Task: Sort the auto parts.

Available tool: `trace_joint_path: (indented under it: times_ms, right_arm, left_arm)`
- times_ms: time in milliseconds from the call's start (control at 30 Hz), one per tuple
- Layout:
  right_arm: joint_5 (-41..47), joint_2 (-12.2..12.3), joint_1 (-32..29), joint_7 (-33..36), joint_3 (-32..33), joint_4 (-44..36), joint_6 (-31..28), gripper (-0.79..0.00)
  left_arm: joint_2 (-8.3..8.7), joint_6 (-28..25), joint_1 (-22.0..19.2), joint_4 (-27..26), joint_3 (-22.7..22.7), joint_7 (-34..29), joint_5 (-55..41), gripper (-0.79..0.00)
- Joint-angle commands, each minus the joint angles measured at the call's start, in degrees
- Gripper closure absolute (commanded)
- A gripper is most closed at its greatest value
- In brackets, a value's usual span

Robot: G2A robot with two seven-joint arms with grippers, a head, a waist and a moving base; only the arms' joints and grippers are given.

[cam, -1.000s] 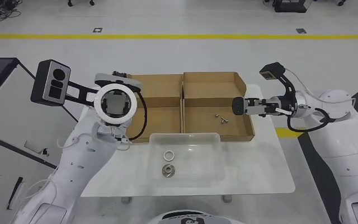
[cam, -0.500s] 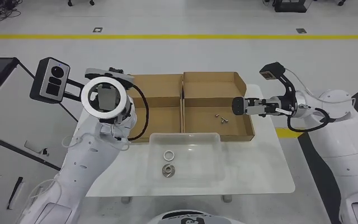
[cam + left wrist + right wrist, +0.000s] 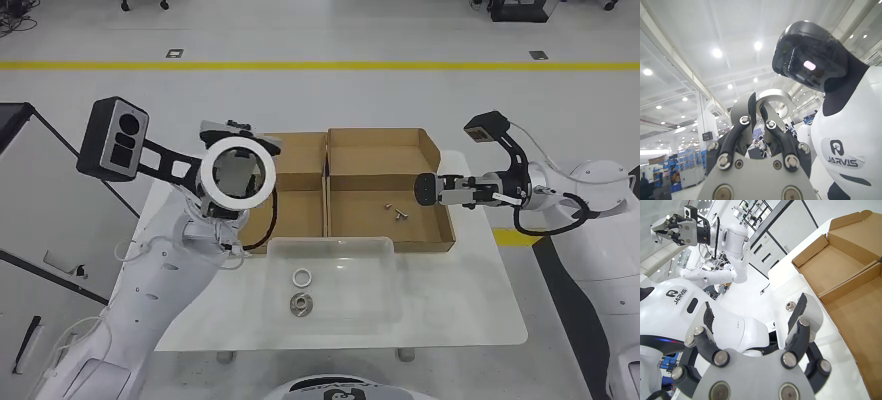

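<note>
Left wrist view: my left gripper (image 3: pixel 758 111) points at the ceiling, pinching the wall of a metal ring (image 3: pixel 776 94), one finger outside it and one through the hole.

Right wrist view: my right gripper (image 3: pixel 755 302) is spread wide with nothing between its fingers. A flanged part (image 3: pixel 790 306) lies in the clear bin (image 3: pixel 783 321), and the left box (image 3: pixel 838 272) is bare inside.

Top view: the right gripper hangs over the right box (image 3: pixel 440 215), near three bolts (image 3: pixel 397 210). A white ring (image 3: pixel 300 276) lies in the bin beside the flanged part.
</note>
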Motion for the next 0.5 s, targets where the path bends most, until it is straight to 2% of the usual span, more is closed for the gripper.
trace_joint_path:
  times_ms: [0, 267, 467]
  right_arm:
    - [0.0, 0.0, 0.0, 0.0, 0.0, 0.0, 0.0, -0.785]
    - [0.0, 0.0, 0.0, 0.0, 0.0, 0.0, 0.0, -0.785]
    - [0.0, 0.0, 0.0, 0.0, 0.0, 0.0, 0.0, -0.785]
  left_arm:
    - [-0.22, 1.0, -1.0, 1.8, 0.6, -3.4, -1.2, 0.000]
    - [-1.17, 2.8, -1.9, 4.0, 3.0, -10.6, -2.6, 0.000]
    - [-2.00, 7.5, -4.4, 7.8, 2.6, -14.2, -1.7, 0.000]
